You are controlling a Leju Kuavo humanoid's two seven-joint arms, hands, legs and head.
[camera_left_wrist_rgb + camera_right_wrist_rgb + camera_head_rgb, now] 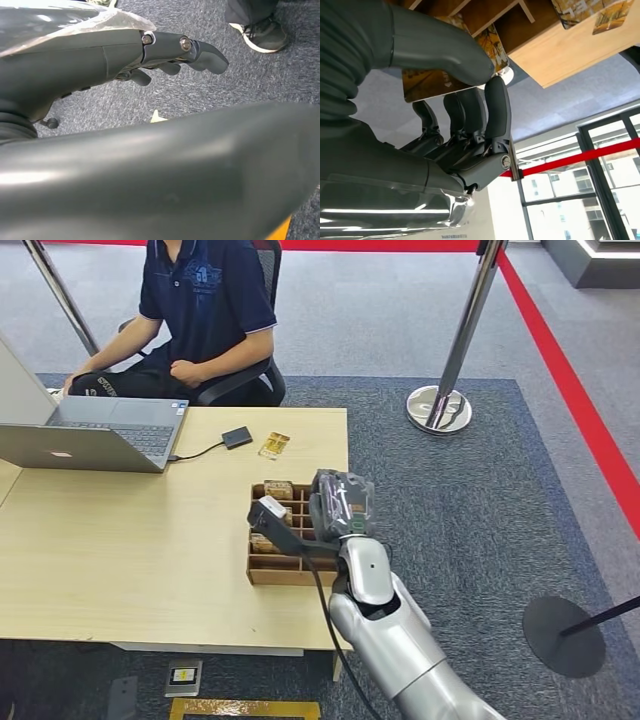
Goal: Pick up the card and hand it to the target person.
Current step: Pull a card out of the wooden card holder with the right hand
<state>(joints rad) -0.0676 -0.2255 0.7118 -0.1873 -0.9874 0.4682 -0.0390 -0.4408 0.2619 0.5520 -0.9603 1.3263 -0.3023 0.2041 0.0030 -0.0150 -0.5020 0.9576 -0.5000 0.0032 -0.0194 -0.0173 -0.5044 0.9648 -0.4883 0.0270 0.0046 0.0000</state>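
- The right hand [471,115] pinches a card [433,80] between thumb and fingers [497,107], just above the wooden divided tray [260,568].
- It looks thin, light, stiff and slick; gripping by its edge seems wise.
- The left hand [166,55] hangs with fingers loosely apart.

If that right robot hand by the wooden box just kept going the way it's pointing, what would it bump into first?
Probably nothing solid soon. The right robot hand, pinching a card above the wooden tray, points toward the table's far edge. The small loose card lies flat below that line; beyond is carpet. Depth is hard to judge.
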